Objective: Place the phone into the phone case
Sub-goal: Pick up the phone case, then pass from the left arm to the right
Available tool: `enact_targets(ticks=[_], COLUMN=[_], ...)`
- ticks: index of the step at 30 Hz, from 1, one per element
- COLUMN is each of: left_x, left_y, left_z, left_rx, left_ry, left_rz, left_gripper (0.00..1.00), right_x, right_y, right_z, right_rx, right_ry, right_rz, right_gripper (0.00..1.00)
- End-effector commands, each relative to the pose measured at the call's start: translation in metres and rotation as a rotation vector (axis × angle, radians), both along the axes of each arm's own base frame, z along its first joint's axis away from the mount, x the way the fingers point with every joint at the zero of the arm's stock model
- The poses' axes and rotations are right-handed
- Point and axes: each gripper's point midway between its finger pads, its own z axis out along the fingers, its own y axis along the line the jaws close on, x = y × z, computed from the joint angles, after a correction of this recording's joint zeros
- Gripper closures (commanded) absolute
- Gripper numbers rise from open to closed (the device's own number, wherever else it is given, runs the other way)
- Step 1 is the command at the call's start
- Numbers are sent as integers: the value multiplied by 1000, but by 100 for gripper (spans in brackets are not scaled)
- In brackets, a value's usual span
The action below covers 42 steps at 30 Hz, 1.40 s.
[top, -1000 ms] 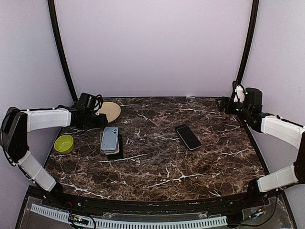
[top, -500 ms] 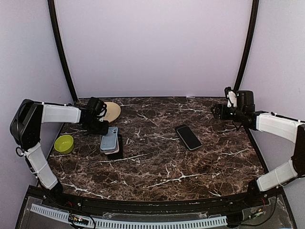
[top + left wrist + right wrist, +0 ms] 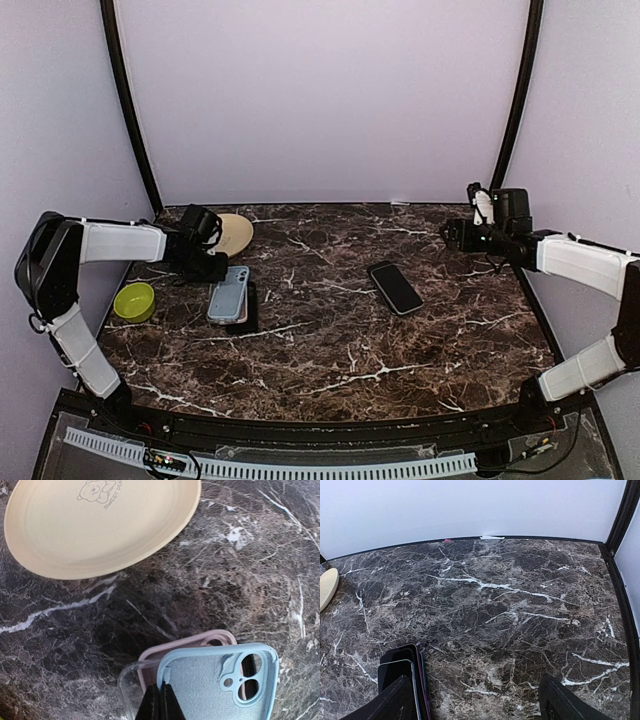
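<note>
Lavender walls point(image 3: 330, 100) enclose a dark brown marble table point(image 3: 330, 350) with white veins. In the overhead view the phone point(image 3: 396, 287) lies flat and screen-up, right of centre and slightly angled. Well to its left is a stack of cases topped by the blue phone case point(image 3: 228, 294). The left gripper point(image 3: 222, 270) reaches in to the far end of that stack. A cream plate point(image 3: 233, 234) sits just beyond the gripper, and a green bowl point(image 3: 134, 301) stands near the left edge. The right gripper point(image 3: 455, 235) hangs above the far right of the table, away from the phone.

From the left wrist, the blue phone case point(image 3: 210, 685) lies hollow side up, its camera cutout to the right. It rests over a pink case point(image 3: 200, 641) and a clear case point(image 3: 129, 685). The left gripper point(image 3: 161, 692) has its black fingers pressed together right on the blue case's rim. The rim is pinched between them. The plate point(image 3: 95, 525), printed with a small bear, fills the far left.

From the right wrist, the right gripper point(image 3: 473, 680) has its fingers spread wide over bare marble point(image 3: 520, 630), holding nothing. The phone point(image 3: 400, 667) lies at the near left, partly behind the left finger. A sliver of the plate point(image 3: 326, 587) shows at the left edge.
</note>
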Motion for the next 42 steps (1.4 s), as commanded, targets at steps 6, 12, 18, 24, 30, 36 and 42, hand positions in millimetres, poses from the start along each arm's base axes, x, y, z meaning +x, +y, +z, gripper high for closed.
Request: enact_targets(ticks=[6,12,18,24,30,36,42], left_x=[-10,-37,-63,-73,-84,-101,-114], left_y=[-33,-82,-124,-142,-149,-161,-145], left_z=[111,181,228,240,238,222,201], left_rx=[38,27,-10,-48,-144,-215,-149], left_ry=[-394,-705,-917,-973,-957,-856,-722], left_rz=[3,-44,-96,-129,-175,-293,-324], left_gripper=[100,100,100,100,100,82,17], right_x=[-14,-78,-135,-131,-126,-125,-135], right_y=[96,240,331,356,359,344,292], right_z=[65,98,120,102,95,94,38], right_rx=[9,181,360,336,323,280,206], right_ry=[-118,-195,-224,-165,-155,-121,195], right_rz=[223,637,896,885,874,880,887], right_gripper=[13,12,11,22,80,100,100])
